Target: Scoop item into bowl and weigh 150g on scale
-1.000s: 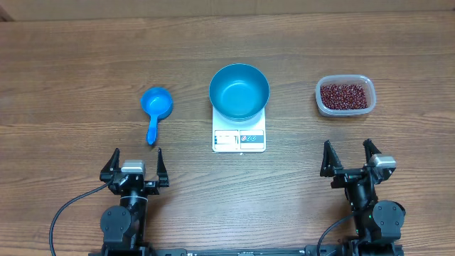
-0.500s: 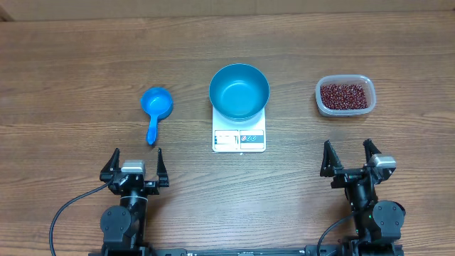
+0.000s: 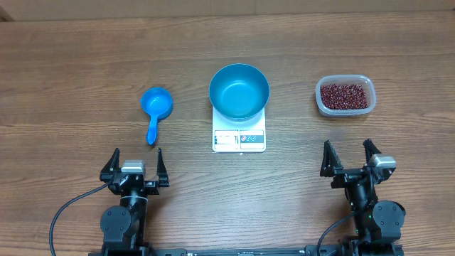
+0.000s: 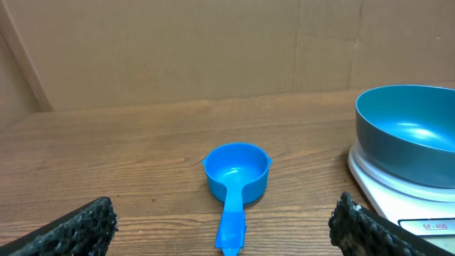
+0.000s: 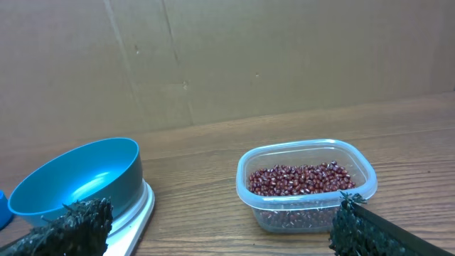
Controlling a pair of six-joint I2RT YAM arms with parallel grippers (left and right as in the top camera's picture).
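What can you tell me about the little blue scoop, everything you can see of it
The blue scoop looks like smooth, glossy plastic: a small round cup with a short flat handle. It lies upright on the wooden table, cup opening upward and empty, handle pointing toward the robot. It sits left of the white scale and blue bowl, apart from both, just ahead of the open left gripper. Only the table touches it.

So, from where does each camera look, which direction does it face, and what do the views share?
Overhead: above the table, looking down at scoop, bowl on scale, bean tub; both open pincers, left and right, show.
Left wrist: low, facing forward at the scoop; its fingertips show.
Right wrist: low, facing forward at the beans; its fingertips show.
Shared: both wrist views catch the bowl and scale.
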